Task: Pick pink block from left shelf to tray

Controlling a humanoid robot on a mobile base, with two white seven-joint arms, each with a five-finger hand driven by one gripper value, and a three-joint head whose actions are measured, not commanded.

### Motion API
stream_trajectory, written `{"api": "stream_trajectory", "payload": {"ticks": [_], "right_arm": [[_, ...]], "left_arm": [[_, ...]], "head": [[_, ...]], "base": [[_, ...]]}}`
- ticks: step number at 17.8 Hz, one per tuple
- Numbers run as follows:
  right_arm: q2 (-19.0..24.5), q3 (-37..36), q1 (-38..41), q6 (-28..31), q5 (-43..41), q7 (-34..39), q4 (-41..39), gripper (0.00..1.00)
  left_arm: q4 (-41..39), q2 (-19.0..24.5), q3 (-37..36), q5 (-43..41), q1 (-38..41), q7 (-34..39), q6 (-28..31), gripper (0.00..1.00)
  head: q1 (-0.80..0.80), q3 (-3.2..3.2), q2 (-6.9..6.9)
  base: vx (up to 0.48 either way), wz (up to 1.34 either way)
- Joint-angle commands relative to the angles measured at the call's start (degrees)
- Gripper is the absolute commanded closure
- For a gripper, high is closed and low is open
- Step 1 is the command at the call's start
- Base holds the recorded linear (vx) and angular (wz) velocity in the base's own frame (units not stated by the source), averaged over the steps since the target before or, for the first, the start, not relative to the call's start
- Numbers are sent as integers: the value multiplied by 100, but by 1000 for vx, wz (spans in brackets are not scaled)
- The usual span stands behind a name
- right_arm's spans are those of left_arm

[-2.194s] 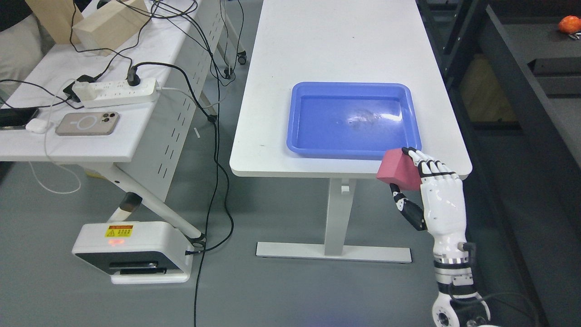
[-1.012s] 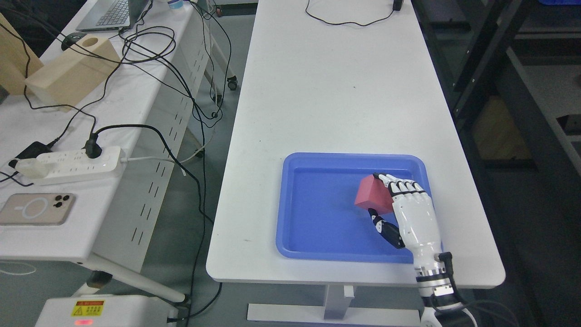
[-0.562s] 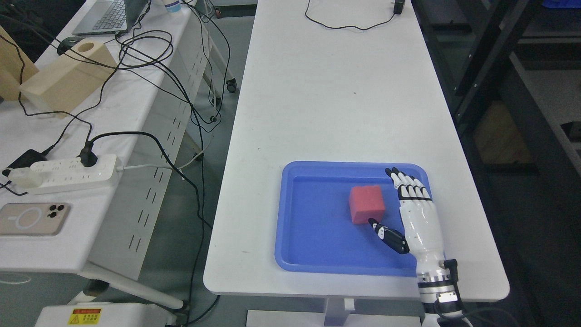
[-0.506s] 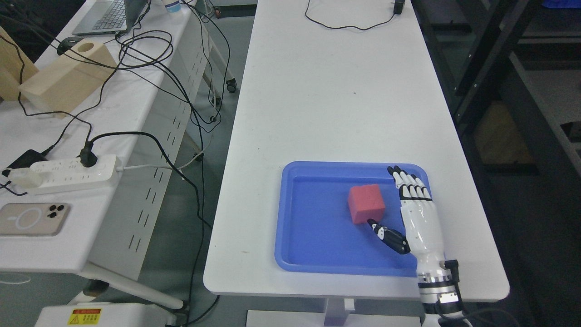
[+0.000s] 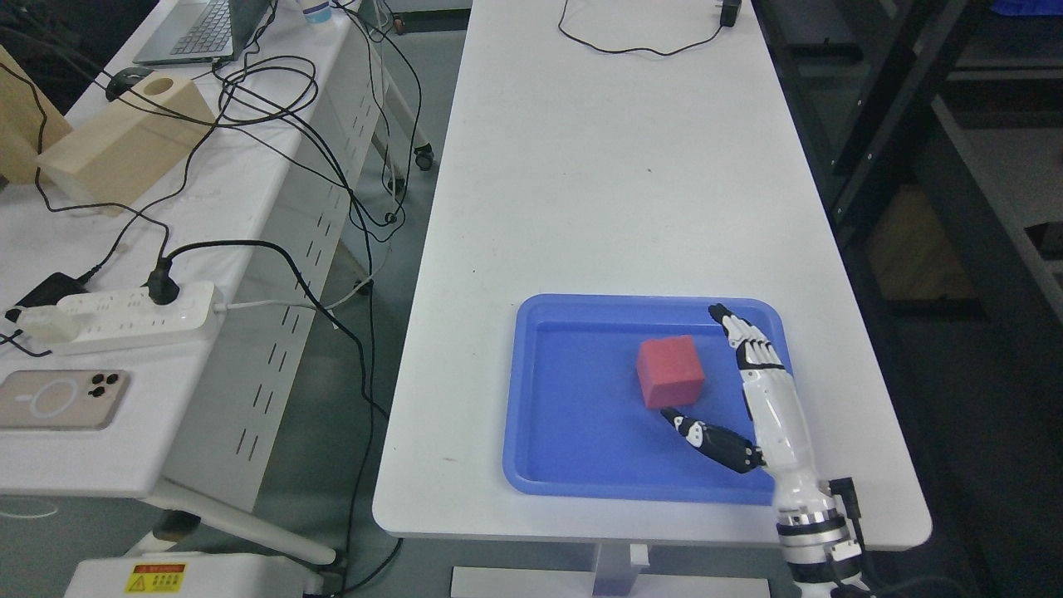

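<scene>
A pink block [image 5: 670, 371] lies inside the blue tray [image 5: 573, 311] on the white table, right of the tray's middle. My right hand [image 5: 706, 382] hovers over the tray's right side, open, its white fingers [image 5: 747, 340] straight and the dark thumb [image 5: 706, 436] spread out below the block. Nothing is held; a small gap separates the hand from the block. The left arm does not show.
The white table [image 5: 614, 166] stretches far behind the tray, with a black cable [image 5: 639, 46] at its far end. A second table on the left carries a power strip [image 5: 116, 316], a phone [image 5: 58, 399], wooden blocks and cables. Dark shelving [image 5: 955, 166] stands on the right.
The hand carried the block over the tray, set it down and opened. Since half a second ago it has rolled edge-on and drawn slightly right and back; the block stays put.
</scene>
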Motion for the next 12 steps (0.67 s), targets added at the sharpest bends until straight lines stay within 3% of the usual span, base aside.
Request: {"api": "stream_trajectory", "payload": {"ticks": [1, 7, 10, 12], "right_arm": [[-100, -417, 64, -590, -3669, 544, -4, 1], [-100, -426, 99, -406, -3687, 562, -4, 1], [-100, -426, 38, 427, -3696, 614, -4, 1], [-100, -487, -59, 946, -3696, 1261, -4, 1]], "left_arm": [[-100, 100, 0, 0, -167, 2, -3, 0], [-100, 100, 0, 0, -176, 2, -3, 0], [-100, 100, 0, 0, -167, 2, -3, 0], [-100, 100, 0, 0, -167, 2, -3, 0]], "head": [[0, 0, 0], [0, 0, 0], [0, 0, 0], [0, 0, 0]], "base": [[-15, 0], [-59, 9], [-183, -6], [-220, -28]]}}
